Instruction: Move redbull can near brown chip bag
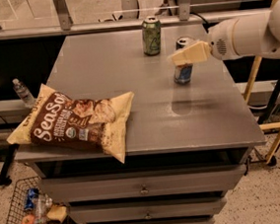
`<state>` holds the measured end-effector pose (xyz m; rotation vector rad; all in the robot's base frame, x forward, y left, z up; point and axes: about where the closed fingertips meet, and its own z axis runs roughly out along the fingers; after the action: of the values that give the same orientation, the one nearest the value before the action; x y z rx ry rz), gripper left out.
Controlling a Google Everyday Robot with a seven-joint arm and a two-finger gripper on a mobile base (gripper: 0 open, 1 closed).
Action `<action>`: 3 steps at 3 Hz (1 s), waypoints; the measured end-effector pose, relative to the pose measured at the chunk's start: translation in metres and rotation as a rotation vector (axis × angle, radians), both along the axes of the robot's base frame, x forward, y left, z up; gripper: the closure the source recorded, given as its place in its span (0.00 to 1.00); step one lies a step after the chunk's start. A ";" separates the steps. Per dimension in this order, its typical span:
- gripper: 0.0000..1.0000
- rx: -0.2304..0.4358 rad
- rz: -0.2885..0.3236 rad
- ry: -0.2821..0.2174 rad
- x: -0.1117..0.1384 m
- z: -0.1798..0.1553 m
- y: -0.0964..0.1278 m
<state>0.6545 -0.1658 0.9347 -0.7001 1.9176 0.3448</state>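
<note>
The redbull can (183,74) stands upright at the back right of the grey tabletop (181,125). Only its silver top and blue lower part show. My gripper (178,57) reaches in from the right on a white arm (246,35), and its pale yellow end lies across the can's middle. The brown chip bag (74,121) with white "SeaSalt" lettering lies flat at the front left of the table, its corner hanging over the front edge. It is well apart from the can.
A shorter green can (151,35) stands at the back centre, left of the redbull can. The table is a drawer cabinet. A wire basket (11,215) with items sits on the floor at left, a water bottle (23,91) stands behind it, and a wooden frame (275,125) stands at right.
</note>
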 end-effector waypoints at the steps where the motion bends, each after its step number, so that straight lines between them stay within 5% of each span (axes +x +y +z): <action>1: 0.18 0.022 0.010 0.011 0.015 -0.015 0.016; 3: 0.65 0.016 0.002 0.001 0.029 -0.022 0.022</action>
<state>0.6832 -0.1438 0.9127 -0.6912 1.9129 0.3608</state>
